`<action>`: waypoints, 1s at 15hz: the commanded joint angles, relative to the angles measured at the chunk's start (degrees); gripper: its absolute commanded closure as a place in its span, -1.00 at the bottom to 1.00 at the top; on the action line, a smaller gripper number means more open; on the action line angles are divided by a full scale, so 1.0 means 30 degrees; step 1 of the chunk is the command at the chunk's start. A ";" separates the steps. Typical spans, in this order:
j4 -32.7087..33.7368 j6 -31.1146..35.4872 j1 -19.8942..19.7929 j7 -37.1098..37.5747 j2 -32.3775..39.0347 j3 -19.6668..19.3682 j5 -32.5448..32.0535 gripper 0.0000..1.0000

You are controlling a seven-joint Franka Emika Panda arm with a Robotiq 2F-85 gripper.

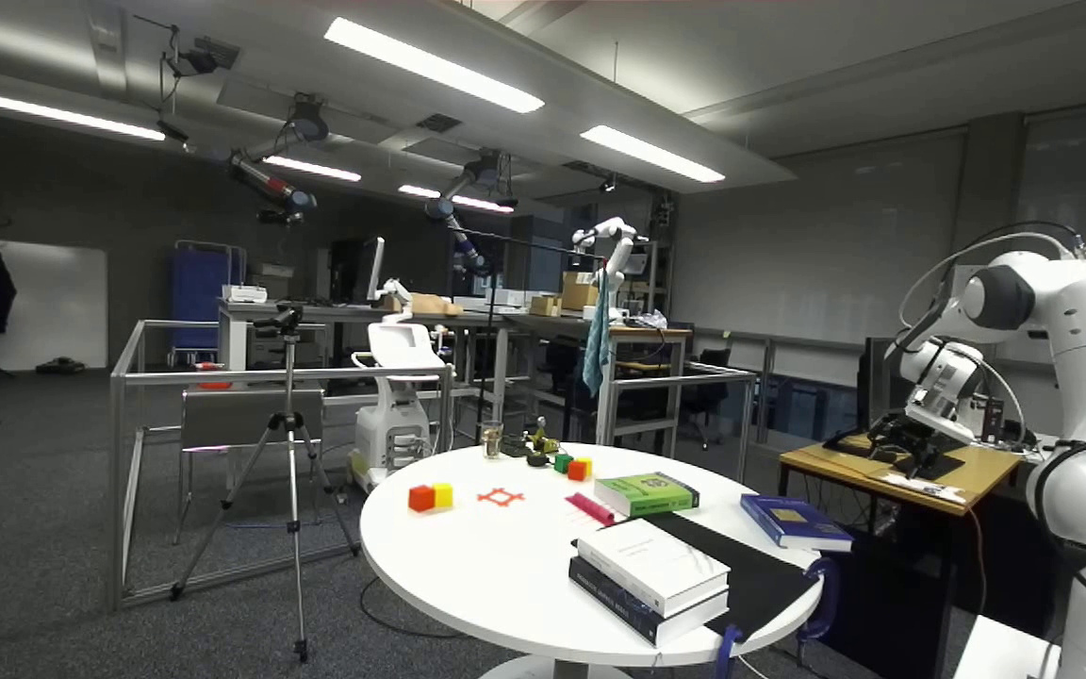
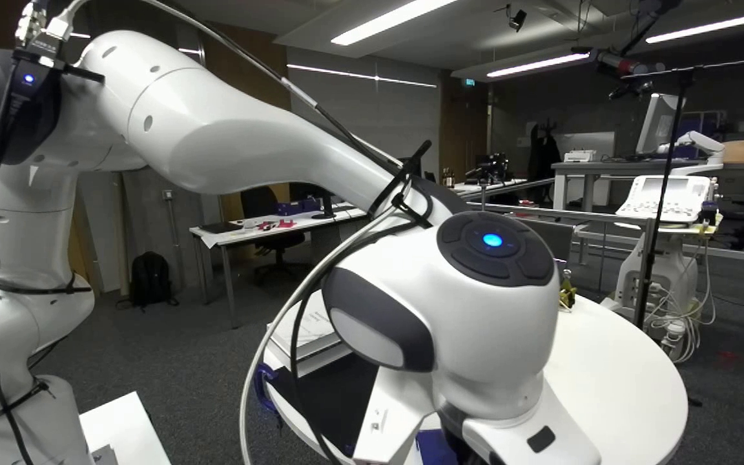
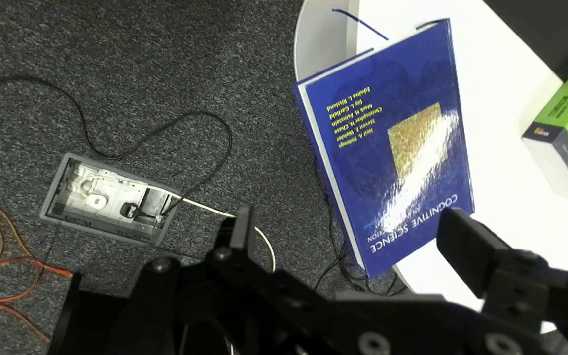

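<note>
One blue hardcover book (image 3: 382,153) lies face up on a round white table (image 1: 486,566), a long side jutting past the rim, as a robot's black pincer (image 3: 348,217) hangs apart from it with fingers (image 3: 466,251) spread wide. Glare streaks the glossy cover, crossing a mottled gold rectangle; pale page edges line the overhanging side. White capitals read "Cognitive Science" and a column of authors' names runs in yellow, all upside down to the wrist camera and legible in that view alone. The wrist view also catches a floor socket box (image 3: 109,199) set in dark carpet (image 3: 165,59), seen in neither exterior view. In an exterior view, a red cube (image 1: 421,498) and a yellow cube (image 1: 443,495) sit side by side on the table, with a green book (image 1: 647,493) between them and the blue one and a tripod (image 1: 289,421) standing nearby. In an exterior view, the arm's white wrist (image 2: 475,310) blocks all but a patch of the blue cover, while a black backpack (image 2: 151,279) rests by the wall (image 2: 146,219).
</note>
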 commanded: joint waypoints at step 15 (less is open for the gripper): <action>1.6019 -0.8355 -0.4148 0.3248 1.1079 0.3511 0.0129 -1.00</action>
